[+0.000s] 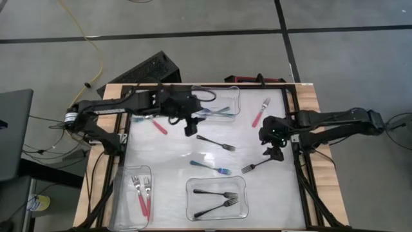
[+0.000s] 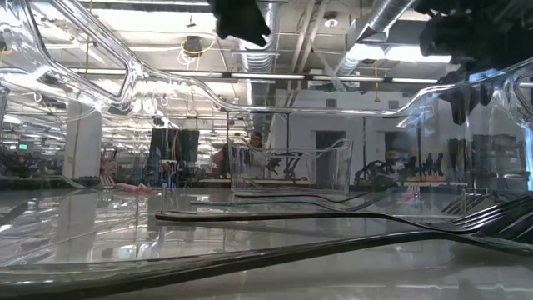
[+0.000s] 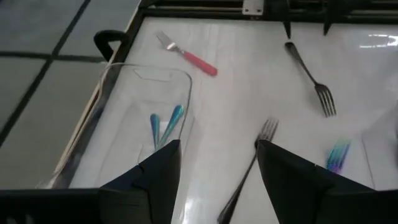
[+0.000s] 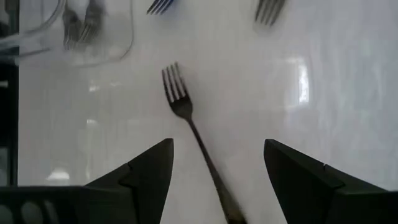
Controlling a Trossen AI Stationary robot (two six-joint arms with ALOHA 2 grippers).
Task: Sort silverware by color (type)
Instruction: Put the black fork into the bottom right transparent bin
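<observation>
Presently the sort is part done, judged from how things lie. On the counter (image 1: pixel 167 174) the near centre bin (image 1: pixel 217 197) holds two black forks, the near left bin (image 1: pixel 131 190) holds red-handled forks, and the far bin (image 1: pixel 222 98) holds teal ones.

Six forks lie loose on the white surface: a black fork (image 1: pixel 216 143) at centre, a teal fork (image 1: pixel 210 167) just nearer, a second black fork (image 1: pixel 256 167) toward the right, a red fork (image 1: pixel 261 113) at far right, and a red fork (image 1: pixel 159 126) and a second teal fork at far left.

The right hand (image 1: pixel 273 153) hangs over the handle end of the right-side black fork (image 4: pixel 194 130), fingers apart and empty. That fork's long axis runs diagonally, tines pointing toward the near centre bin and handle toward the right arm. The step in hand appears to be the pick of this fork. The next move calls for a descent so the fingers straddle the thin handle, a close across its width, then carriage to the bin of black forks.

The left hand (image 1: pixel 190 127) hovers beside the far bin, fingers apart and empty, with the centre black fork (image 3: pixel 245 171) ahead of it, tines pointing away from that hand.
</observation>
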